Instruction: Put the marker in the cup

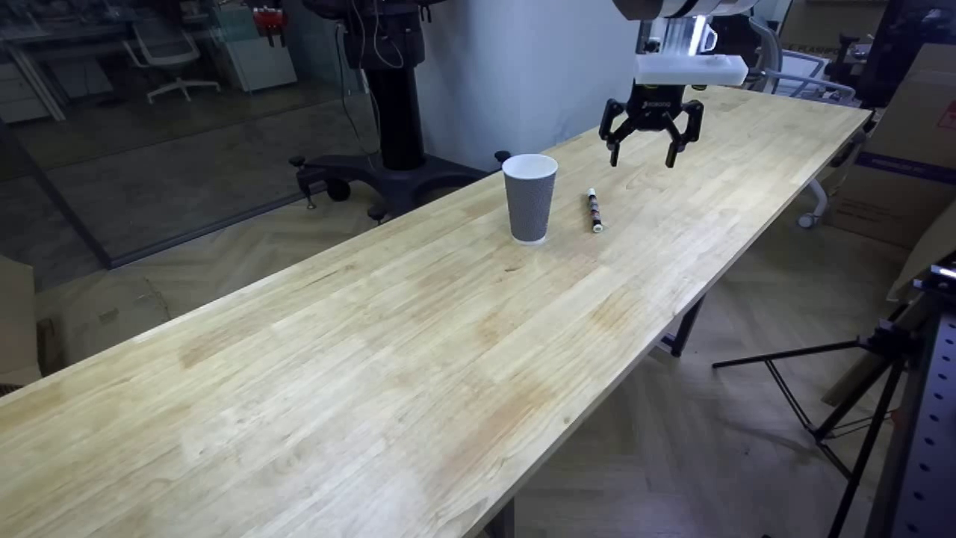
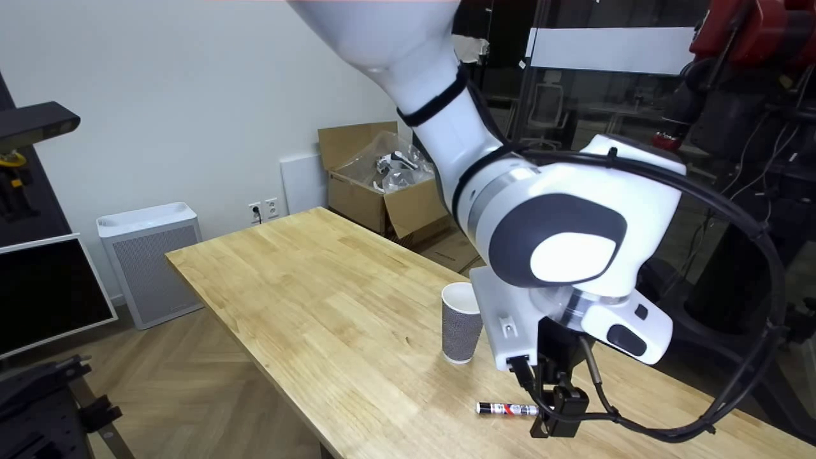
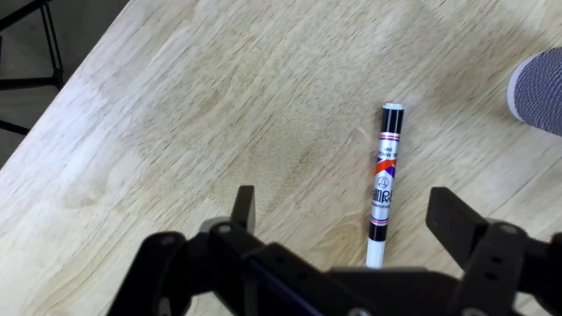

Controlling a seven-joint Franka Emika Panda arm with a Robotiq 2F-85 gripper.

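Step, my read: approach for the pick; marker (image 3: 383,188) ungrasped, lying flat on tabletop (image 1: 373,359), near cup (image 1: 530,203) but not touching it. Cup upright, mouth up. Hand (image 1: 642,163) hangs above tabletop, fingers (image 3: 456,224) well apart, nothing held. Wrist view: marker shows btwn the fingertips but off-ctr, closer to the cup-side one; its length runs approx. square to the closing line, so orient. looks OK for a pinch. Next, prob.: small shift twd cup side to ctr, then straight down, squeeze abt mid-barrel, lift well clear of rim. Marker flat could catch on rim, so likely needs tipping end-down over the mouth before release; low carry might knock cup over.
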